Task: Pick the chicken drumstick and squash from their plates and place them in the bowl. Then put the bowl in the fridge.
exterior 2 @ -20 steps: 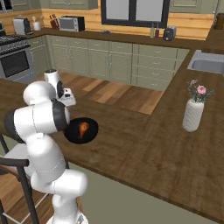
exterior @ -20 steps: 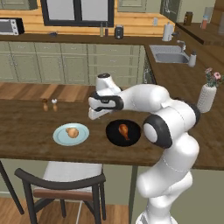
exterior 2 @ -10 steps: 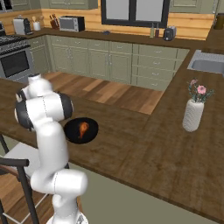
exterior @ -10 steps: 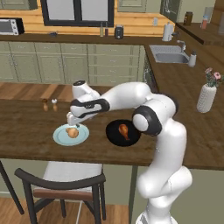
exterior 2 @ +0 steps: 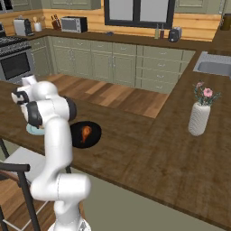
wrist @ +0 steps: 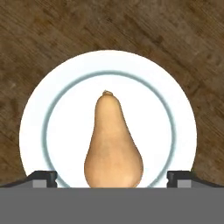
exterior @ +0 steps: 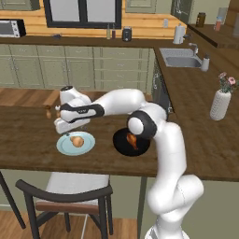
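Hovering: open two-finger tool [wrist: 112, 178] right above tan pear-shaped squash [wrist: 113, 142] on pale blue plate [wrist: 35, 118]
Done: golden-brown drumstick [exterior: 132, 139] sits in glossy black bowl [exterior: 120, 145]
Next: drop straight down, pinch squash

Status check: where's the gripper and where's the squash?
Gripper open, above the pale blue plate. Squash lying on that plate between the fingertips, not gripped. Chicken drumstick already in the black bowl. Nothing in the way.
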Robot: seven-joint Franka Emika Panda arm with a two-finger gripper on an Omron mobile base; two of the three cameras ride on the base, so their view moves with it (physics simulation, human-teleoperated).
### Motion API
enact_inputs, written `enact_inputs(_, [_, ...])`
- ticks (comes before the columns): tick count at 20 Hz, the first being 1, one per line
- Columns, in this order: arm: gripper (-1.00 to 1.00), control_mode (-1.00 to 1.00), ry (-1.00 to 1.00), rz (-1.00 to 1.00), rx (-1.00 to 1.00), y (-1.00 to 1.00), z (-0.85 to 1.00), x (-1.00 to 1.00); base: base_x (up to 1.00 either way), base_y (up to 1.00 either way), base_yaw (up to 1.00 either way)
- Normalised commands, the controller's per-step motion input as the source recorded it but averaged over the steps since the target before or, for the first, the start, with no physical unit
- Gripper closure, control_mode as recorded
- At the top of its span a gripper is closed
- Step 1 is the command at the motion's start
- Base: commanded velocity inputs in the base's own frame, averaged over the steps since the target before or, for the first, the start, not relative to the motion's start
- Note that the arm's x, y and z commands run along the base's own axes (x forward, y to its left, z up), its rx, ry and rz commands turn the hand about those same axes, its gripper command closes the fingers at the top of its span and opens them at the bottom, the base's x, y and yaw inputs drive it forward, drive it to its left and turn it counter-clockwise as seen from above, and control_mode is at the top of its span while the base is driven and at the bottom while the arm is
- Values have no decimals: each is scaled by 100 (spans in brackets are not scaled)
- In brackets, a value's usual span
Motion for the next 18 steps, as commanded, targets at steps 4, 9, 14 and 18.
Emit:
enact_inputs(4, [-100,-100,6,0,0,3,-35,1,0,0,0])
enact_inputs(9, [-100,-100,13,0,0,-20,-17,-31,0,0,0])
enact_inputs(14, [-100,-100,2,0,0,-41,-2,-28,0,0,0])
enact_inputs(18, [-100,-100,0,0,0,-18,0,-41,0,0,0])
